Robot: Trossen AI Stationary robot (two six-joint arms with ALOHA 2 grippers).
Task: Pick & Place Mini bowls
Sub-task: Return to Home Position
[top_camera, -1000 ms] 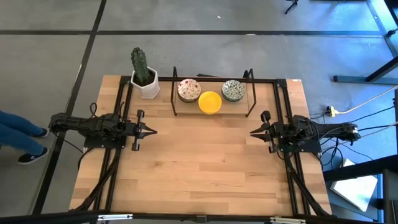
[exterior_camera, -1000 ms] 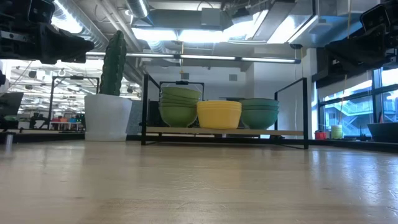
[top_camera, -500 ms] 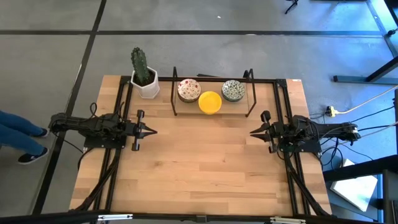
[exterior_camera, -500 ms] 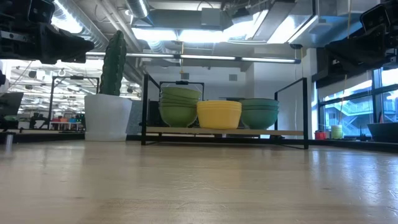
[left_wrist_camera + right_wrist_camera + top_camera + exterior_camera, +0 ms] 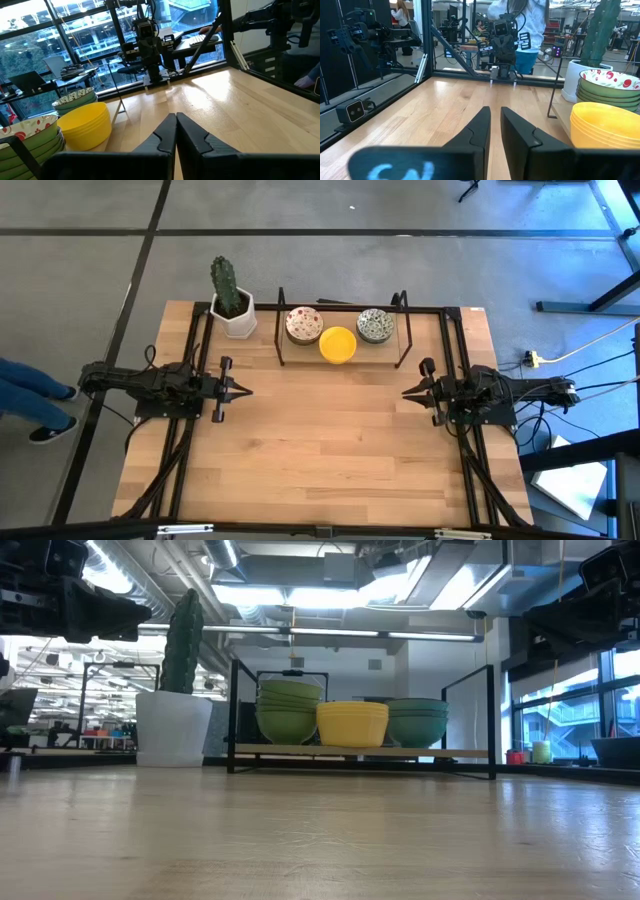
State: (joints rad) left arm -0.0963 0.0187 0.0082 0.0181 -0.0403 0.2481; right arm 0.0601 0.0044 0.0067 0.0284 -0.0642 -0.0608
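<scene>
Three stacks of small round mini bowls sit in a black wire rack [image 5: 281, 330] at the far edge of the wooden table [image 5: 320, 450]: red-speckled white [image 5: 303, 324], plain yellow [image 5: 338, 344], blue-green patterned [image 5: 375, 325]. The left claw [image 5: 247, 390] hovers near the left edge, fingers together and empty. The right claw [image 5: 406, 392] hovers near the right edge, fingers slightly apart, empty.

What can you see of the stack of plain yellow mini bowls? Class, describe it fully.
The stack of plain yellow mini bowls is bright, smooth and glossy, several nested upright. It stands on the wooden shelf of the black wire rack, between the red-speckled white bowls and the blue-green patterned bowls, set nearer the table's middle. No gripper touches it.
</scene>
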